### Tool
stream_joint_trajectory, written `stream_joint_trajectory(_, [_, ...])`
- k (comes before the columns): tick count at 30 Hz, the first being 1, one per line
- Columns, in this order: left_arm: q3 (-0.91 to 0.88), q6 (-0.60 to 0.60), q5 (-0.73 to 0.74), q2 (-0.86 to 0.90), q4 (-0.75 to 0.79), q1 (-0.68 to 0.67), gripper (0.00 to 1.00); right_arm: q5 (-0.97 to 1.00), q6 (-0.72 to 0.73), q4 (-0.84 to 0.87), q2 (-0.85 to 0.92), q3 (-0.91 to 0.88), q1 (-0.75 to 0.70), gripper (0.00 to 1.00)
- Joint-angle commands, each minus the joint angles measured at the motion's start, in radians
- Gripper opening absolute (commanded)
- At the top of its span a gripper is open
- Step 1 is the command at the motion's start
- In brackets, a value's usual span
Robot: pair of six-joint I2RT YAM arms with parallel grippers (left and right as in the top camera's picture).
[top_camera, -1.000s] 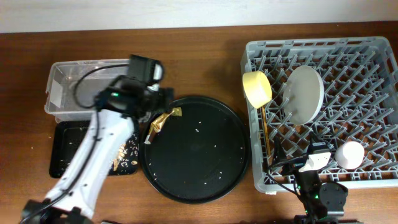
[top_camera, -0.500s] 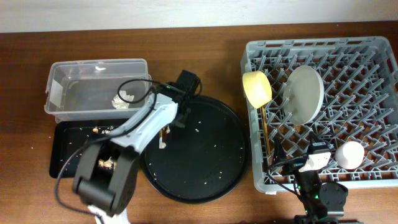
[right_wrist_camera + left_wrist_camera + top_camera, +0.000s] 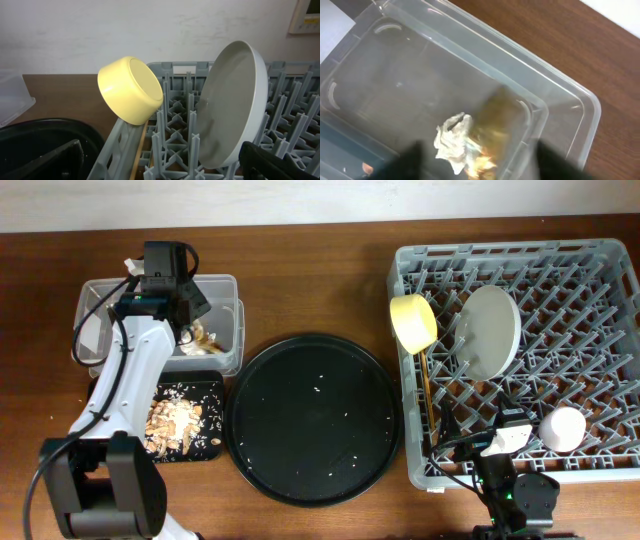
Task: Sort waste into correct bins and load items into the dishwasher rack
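My left gripper (image 3: 187, 322) hangs open over the clear tub (image 3: 100, 295); in the left wrist view its fingers (image 3: 477, 167) are about half open. The gold-brown wrapper (image 3: 495, 127) is blurred and loose between them, beside the white tissue (image 3: 451, 142) on the tub floor. Food scraps (image 3: 175, 420) lie in the shallow black tray (image 3: 215, 385). The grey rack (image 3: 600, 465) holds the yellow bowl (image 3: 412, 320), the plate (image 3: 487, 330), the chopsticks (image 3: 428, 392) and a pale cup (image 3: 565, 430). My right gripper (image 3: 160, 165) is open and empty at the rack's front edge (image 3: 120, 135). No blue cup shows.
The large round black tray (image 3: 313, 418), with a few white crumbs, lies between the bins and the rack. The bowl (image 3: 130, 90) and the plate (image 3: 235, 105) stand close ahead of the right gripper. Bare wooden table (image 3: 320, 280) lies behind.
My left arm swung from the round tray's left rim back over the clear tub. The wrapper left the round tray and is now in the tub, free of the fingers. The right arm is still.
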Motion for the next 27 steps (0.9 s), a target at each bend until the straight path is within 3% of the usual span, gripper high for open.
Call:
stream_joint_trajectory(1, [0.004,0.027,0.019,-0.043,-0.018,0.002,0.99,-0.005,0.000,-0.002,-0.005,-0.007,-0.006,0.98])
stream_joint_trajectory(3, [0.004,0.060,0.020,-0.148,-0.079,0.001,0.99,-0.005,0.000,-0.002,-0.005,-0.007,-0.006,0.98])
stream_joint_trajectory(5, [0.004,0.132,0.128,-0.346,-0.231,-0.032,0.99,-0.005,0.000,-0.002,-0.005,-0.007,-0.006,0.98])
stream_joint_trajectory(8, [0.004,0.184,0.129,-0.514,-0.403,-0.096,0.99,-0.005,0.000,-0.002,-0.005,-0.007,-0.006,0.98])
stream_joint_trajectory(12, [0.004,0.213,0.151,-0.582,-0.613,-0.207,0.99,-0.005,0.000,-0.002,-0.005,-0.007,-0.006,0.98])
stream_joint_trajectory(15, [0.004,0.213,0.150,-0.582,-0.657,-0.269,0.99,-0.005,0.000,-0.002,-0.005,-0.007,-0.006,0.98])
stream_joint_trajectory(27, [0.004,0.213,0.150,-0.582,-0.672,-0.269,0.99,-0.005,0.000,-0.002,-0.005,-0.007,-0.006,0.98])
